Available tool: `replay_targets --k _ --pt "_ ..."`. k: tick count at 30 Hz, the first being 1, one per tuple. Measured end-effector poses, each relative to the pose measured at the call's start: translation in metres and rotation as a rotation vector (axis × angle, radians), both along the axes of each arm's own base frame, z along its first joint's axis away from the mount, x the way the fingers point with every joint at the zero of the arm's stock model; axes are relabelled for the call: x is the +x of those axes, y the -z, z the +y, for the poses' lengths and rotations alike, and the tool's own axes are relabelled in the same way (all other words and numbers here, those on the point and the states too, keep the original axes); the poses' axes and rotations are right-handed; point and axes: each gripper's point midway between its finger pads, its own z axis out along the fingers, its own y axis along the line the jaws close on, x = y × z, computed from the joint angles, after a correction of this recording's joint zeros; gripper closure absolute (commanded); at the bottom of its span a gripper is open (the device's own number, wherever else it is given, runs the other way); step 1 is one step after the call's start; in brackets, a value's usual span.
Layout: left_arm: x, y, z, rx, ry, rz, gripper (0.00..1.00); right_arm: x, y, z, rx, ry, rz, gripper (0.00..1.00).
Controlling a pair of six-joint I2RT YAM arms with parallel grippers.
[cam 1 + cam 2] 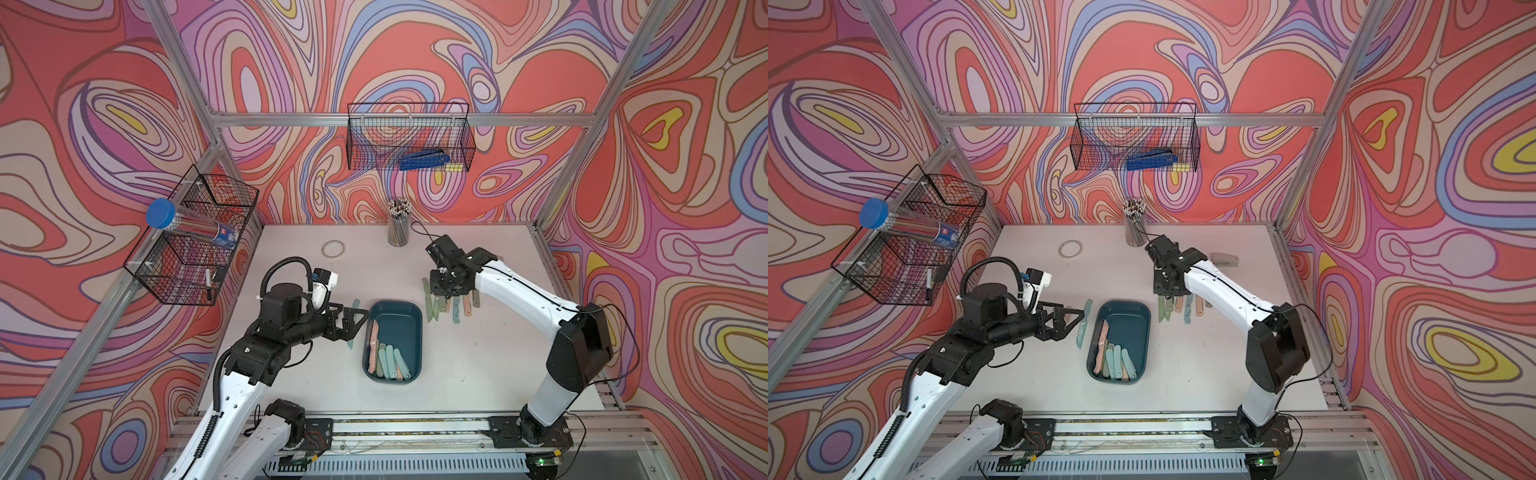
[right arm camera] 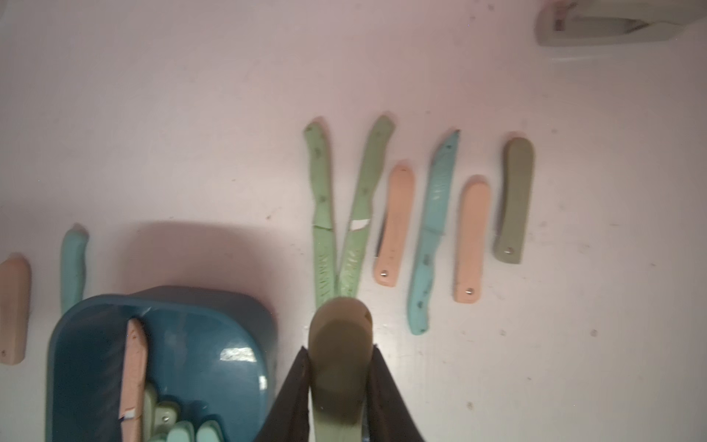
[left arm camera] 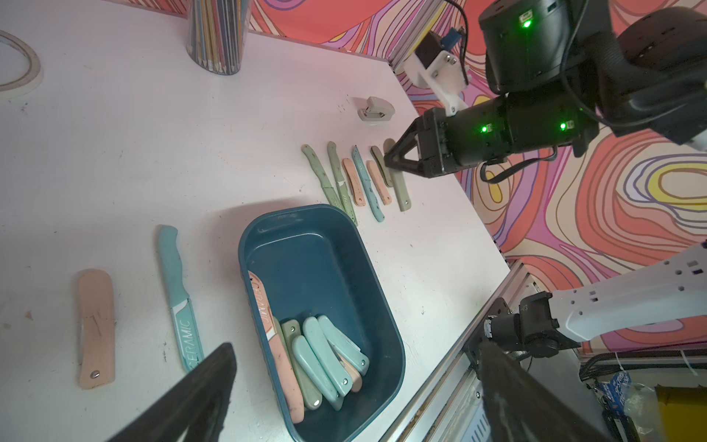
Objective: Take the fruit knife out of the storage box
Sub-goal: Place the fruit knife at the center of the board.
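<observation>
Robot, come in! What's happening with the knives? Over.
Left gripper: jaws open. Right gripper: jaws shut on olive knife, outside storage box. Knife row close by.

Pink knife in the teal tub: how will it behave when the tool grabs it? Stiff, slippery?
Probably stiff and light: the pink knife is slim, straight and looks plastic. It lies along the tub wall, seemingly on edge, so a nudge would likely tip it flat. One end sits close against the folded knives; lifting may disturb them.

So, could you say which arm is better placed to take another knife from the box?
Left: the left pincer is open beside the storage box; the right pincer grips an olive knife.
</observation>
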Motion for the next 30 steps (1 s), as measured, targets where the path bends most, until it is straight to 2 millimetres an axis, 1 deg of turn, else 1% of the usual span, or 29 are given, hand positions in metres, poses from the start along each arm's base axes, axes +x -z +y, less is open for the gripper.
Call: replay_targets --k 1,4,7,9,15,18,21,24,27,30 --pt "0.000 0.000 0.000 -0.001 0.000 -0.002 0.01 0.003 0.003 -0.021 -0.002 0.036 0.008 0.80" --pt "0.001 -0.001 0.000 -0.001 0.000 -0.004 0.01 0.007 0.021 -0.071 -0.020 0.121 0.047 0.80" --pt "0.001 0.000 0.000 0.000 0.000 -0.001 0.01 0.007 0.040 -0.100 -0.039 0.153 0.100 0.80" --pt "0.002 0.001 -0.001 0.000 0.000 0.001 0.01 0.011 0.051 -0.109 -0.049 0.151 0.125 0.80" --pt "0.004 0.000 -0.001 -0.001 -0.001 -0.002 0.01 0.020 0.099 -0.131 -0.088 0.139 0.235 0.78" --pt "0.004 0.000 -0.001 -0.001 0.000 -0.003 0.01 0.028 0.112 -0.139 -0.104 0.131 0.271 0.78" --pt "0.005 0.000 -0.001 0.000 -0.001 -0.002 0.01 0.041 0.117 -0.143 -0.108 0.123 0.269 0.78" --pt "0.006 0.002 -0.002 0.001 -0.001 0.003 0.01 0.052 0.116 -0.144 -0.108 0.116 0.257 0.77" --pt "0.006 0.002 -0.002 0.001 -0.001 0.002 0.01 0.061 0.117 -0.145 -0.108 0.111 0.250 0.76" --pt "0.006 0.002 -0.002 0.001 -0.001 0.002 0.01 0.066 0.122 -0.146 -0.108 0.107 0.256 0.75"
